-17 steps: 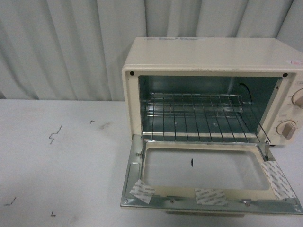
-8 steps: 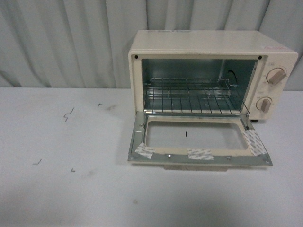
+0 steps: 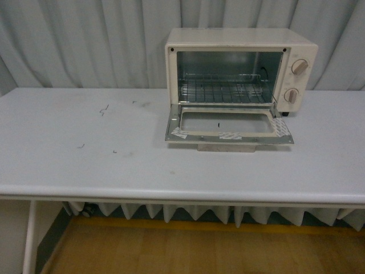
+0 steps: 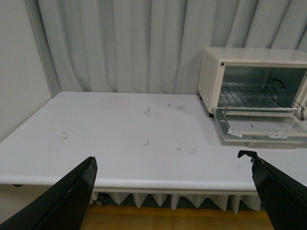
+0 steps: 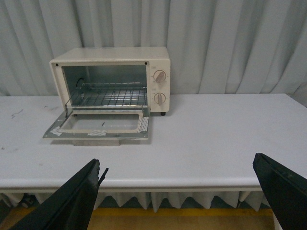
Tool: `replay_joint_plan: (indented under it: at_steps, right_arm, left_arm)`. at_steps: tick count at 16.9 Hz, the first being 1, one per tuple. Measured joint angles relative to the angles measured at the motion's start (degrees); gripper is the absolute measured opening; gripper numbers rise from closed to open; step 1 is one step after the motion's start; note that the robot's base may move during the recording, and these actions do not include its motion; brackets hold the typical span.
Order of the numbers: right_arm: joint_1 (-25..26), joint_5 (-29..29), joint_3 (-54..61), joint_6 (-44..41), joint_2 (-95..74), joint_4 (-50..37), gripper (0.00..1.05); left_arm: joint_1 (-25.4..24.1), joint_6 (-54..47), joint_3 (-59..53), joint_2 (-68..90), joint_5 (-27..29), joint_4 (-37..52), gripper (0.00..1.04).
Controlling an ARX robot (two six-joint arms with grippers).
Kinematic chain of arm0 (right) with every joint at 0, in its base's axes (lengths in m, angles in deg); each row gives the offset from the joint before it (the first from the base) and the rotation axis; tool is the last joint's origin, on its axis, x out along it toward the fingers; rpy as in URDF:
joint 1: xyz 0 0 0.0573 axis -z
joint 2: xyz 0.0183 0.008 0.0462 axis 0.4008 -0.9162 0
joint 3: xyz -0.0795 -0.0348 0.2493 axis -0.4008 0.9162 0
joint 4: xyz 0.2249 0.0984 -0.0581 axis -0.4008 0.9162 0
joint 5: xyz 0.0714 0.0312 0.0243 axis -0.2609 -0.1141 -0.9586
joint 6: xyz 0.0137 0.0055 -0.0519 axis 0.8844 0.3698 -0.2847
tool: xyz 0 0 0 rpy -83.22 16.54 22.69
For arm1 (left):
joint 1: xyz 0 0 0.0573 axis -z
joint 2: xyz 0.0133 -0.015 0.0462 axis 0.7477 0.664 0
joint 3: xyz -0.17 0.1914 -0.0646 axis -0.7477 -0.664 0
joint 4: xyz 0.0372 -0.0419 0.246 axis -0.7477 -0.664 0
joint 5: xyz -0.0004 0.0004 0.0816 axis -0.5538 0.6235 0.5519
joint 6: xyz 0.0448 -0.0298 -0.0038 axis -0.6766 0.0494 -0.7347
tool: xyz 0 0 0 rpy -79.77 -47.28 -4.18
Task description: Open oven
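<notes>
The cream-white oven point(image 3: 242, 39) stands at the back of the white table point(image 3: 114, 165), right of centre. Its glass-windowed door point(image 3: 228, 127) lies folded down flat on the table, so the wire rack point(image 3: 225, 91) inside shows. Two round knobs point(image 3: 299, 67) sit on its right face. Neither arm appears in the front view. In the left wrist view the oven point(image 4: 211, 72) is far off, and my left gripper point(image 4: 172, 191) hangs open off the table's near edge. My right gripper point(image 5: 177, 194) is open too, well back from the oven point(image 5: 110, 55).
A pleated grey curtain point(image 3: 85, 40) runs behind the table. Small dark marks point(image 3: 104, 109) dot the tabletop left of the oven. Below the table's front edge shows a wooden floor point(image 3: 171, 251) and a table leg point(image 3: 29, 237) at the left.
The front view has pulled back and away from the oven, which now looks much smaller and farther. The table's front edge and the floor have come into view. The door stays down.
</notes>
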Motion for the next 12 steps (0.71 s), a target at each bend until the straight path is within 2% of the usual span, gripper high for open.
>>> replay_joint_plan:
  at_steps: [12]
  right_arm:
    - [0.0, 0.0, 0.0, 0.0, 0.0, 0.0, 0.98]
  left_arm:
    - [0.0, 0.0, 0.0, 0.0, -0.2, 0.0, 0.98]
